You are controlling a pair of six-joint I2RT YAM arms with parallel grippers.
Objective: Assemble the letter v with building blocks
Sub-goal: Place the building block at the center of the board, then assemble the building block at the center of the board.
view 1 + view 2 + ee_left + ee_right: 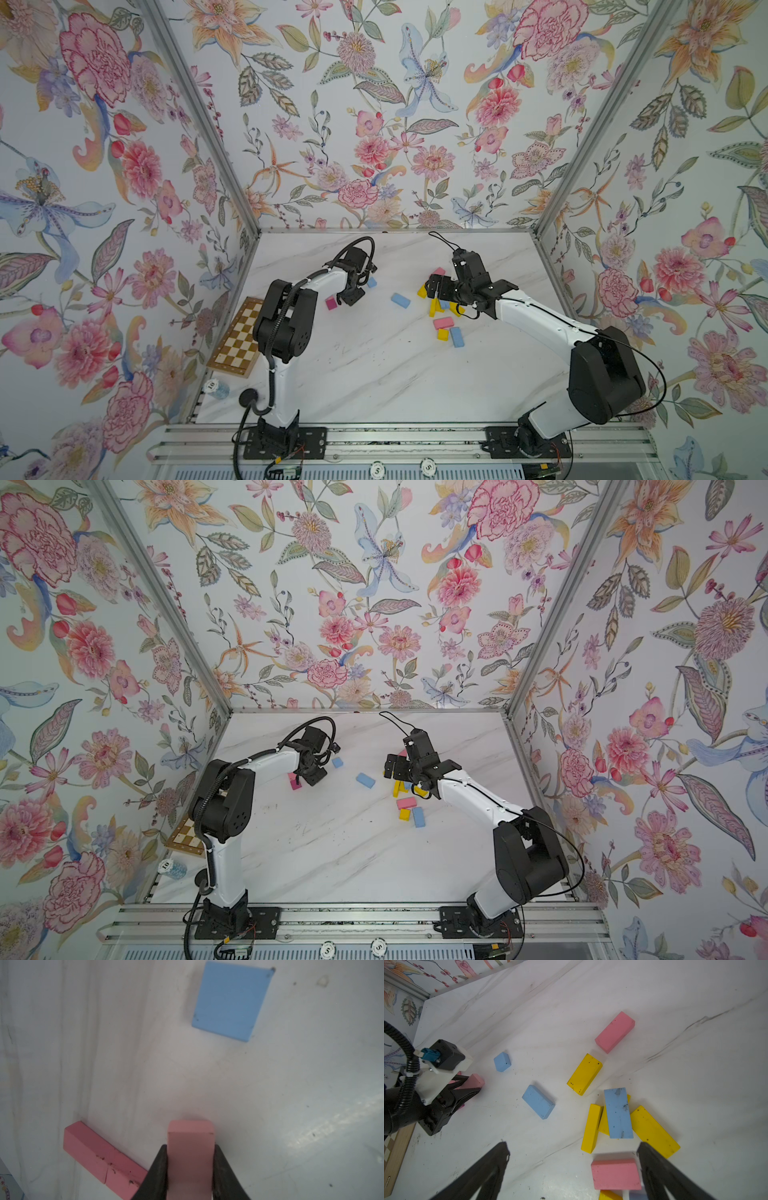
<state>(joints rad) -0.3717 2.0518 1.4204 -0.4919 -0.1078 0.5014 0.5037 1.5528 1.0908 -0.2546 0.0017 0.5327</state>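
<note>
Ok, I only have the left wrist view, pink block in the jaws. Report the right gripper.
Observer: The right gripper is open and empty, above a cluster of yellow blocks.
Operator: Name any lone block in the middle of the table.
Observer: One light blue oblong block, lying flat, apart from the rest.
Operator: Check the left edge.
Observer: A chessboard lies flat there, beside the left arm.

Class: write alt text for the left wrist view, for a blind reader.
The left hand grips a pink block over a white table. Two other pink blocks lie end to end beside it; a blue square block lies apart.
</note>
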